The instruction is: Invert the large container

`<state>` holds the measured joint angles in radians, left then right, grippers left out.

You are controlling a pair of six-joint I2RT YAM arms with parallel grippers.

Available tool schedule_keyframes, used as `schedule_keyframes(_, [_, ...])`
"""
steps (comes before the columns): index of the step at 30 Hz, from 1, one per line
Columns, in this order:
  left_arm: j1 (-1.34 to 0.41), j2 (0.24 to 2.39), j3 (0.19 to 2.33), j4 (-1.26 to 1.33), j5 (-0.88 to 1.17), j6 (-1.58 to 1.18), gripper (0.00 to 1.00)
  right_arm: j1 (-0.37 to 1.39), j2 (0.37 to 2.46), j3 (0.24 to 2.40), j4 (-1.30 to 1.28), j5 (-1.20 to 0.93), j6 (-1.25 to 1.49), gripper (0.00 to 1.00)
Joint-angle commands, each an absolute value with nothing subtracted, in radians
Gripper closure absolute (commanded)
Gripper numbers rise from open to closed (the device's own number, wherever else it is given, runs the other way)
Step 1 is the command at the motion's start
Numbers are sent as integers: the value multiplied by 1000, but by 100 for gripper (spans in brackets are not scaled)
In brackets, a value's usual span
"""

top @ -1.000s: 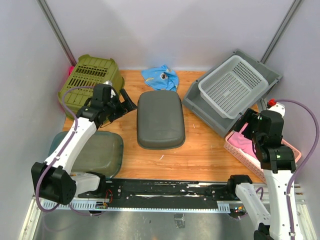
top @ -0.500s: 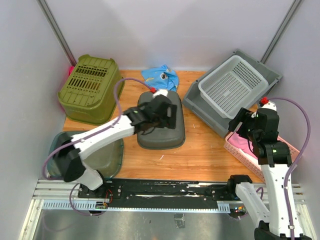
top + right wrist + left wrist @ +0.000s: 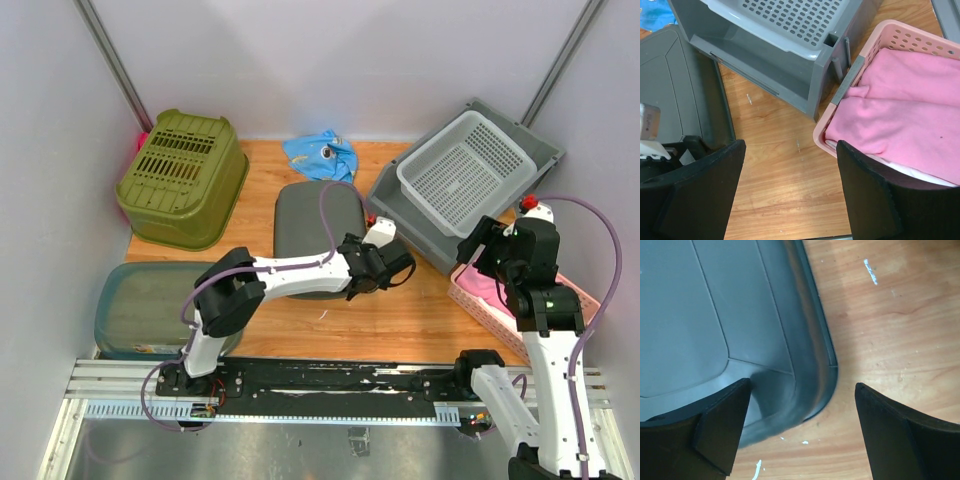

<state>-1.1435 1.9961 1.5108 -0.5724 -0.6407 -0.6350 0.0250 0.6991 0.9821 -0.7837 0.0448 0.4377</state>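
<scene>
Two arms are mounted at the near edge of the table (image 3: 420,320). At near left sits a teal tub (image 3: 150,305). At near right a pink basket (image 3: 900,37) holds a pink cloth (image 3: 900,105). The right gripper (image 3: 790,185) hangs above the table beside the pink basket, fingers spread, nothing between them. The large container (image 3: 315,225) lies at the table centre, closed smooth face up. The left gripper (image 3: 802,390) is at its near right corner, jaws spread wide astride that corner; contact cannot be determined. Farther back stand an olive crate (image 3: 180,175), a blue cloth (image 3: 320,155), and a grey bin (image 3: 400,215) carrying a white mesh basket (image 3: 465,165).
</scene>
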Motion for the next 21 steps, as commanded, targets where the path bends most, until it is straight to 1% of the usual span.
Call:
schedule_keyframes(1, [-1087, 1992, 1465, -547, -722, -671, 16, 9, 691, 992, -790, 39, 414, 25])
schedule_keyframes(3, [-1042, 1968, 1417, -515, -708, -661, 18, 9, 697, 996, -790, 36, 414, 25])
schedule_keyframes(9, [-864, 1937, 1323, -383, -590, -608, 19, 9, 692, 1004, -795, 35, 413, 26])
schedule_keyframes(14, [-771, 1987, 1373, -363, -568, -534, 19, 9, 677, 1010, -811, 50, 408, 27])
schedule_keyframes(21, [-670, 2074, 1536, -405, -506, -515, 19, 9, 667, 1022, -832, 53, 410, 27])
